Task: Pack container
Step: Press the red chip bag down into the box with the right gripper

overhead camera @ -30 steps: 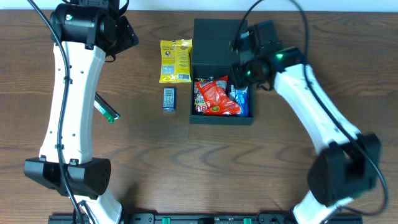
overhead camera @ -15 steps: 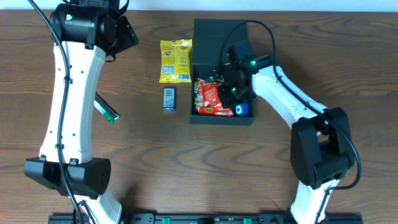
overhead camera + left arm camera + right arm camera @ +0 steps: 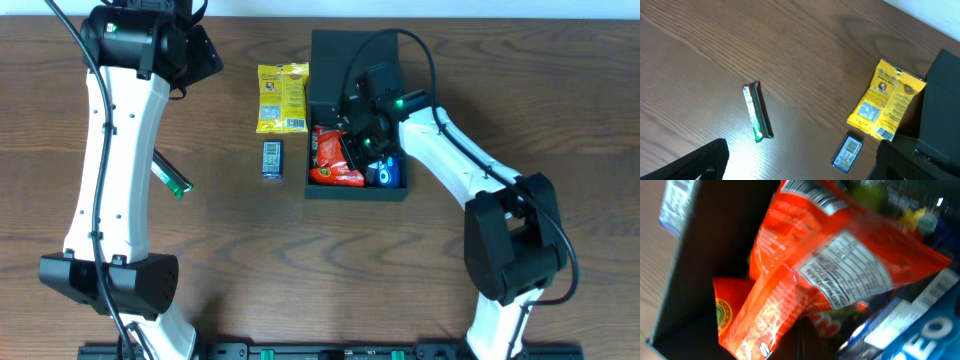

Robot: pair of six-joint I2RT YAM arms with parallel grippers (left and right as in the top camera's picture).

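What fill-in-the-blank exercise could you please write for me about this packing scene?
1. The orange-red plastic snack packet lies ____ the dark square cardboard box.
2. In the overhead view, the yellow plastic snack packet lies on the brown wooden table on the box's ____ side.
3. Counting that packet, ____ items lie on the table outside the box.
4. The right gripper reaches into the box, while the left gripper has its jaws ____.

Missing words: inside; left; three; open.
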